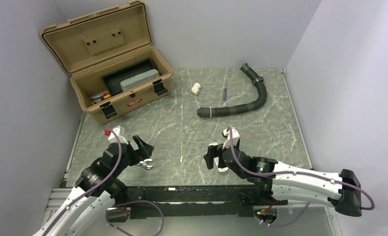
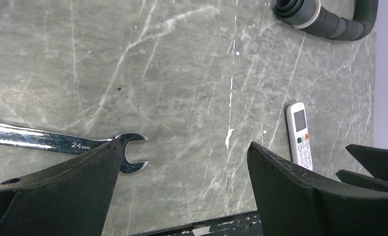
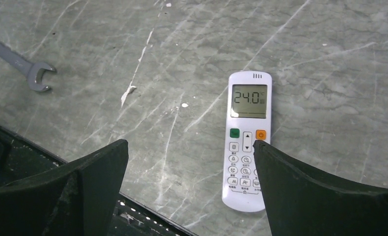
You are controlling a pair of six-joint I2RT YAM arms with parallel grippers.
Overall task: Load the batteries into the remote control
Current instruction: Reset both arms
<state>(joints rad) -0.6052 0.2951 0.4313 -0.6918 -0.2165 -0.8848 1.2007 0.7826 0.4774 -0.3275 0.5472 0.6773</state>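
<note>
The remote control (image 3: 243,147) is being partly hidden by the right gripper (image 3: 190,146), which, like the left gripper (image 2: 185,143), is being held wide open, empty.

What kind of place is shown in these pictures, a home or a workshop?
Probably a robot test cell in a lab, not a home: a stone-patterned table closed in by plain grey walls, with an open tan toolbox and a loose wrench on it.

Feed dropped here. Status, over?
Left gripper, right gripper open, empty. Remote face up, display showing digits. No batteries in sight. Wrench by left gripper, clear of remote.
</note>
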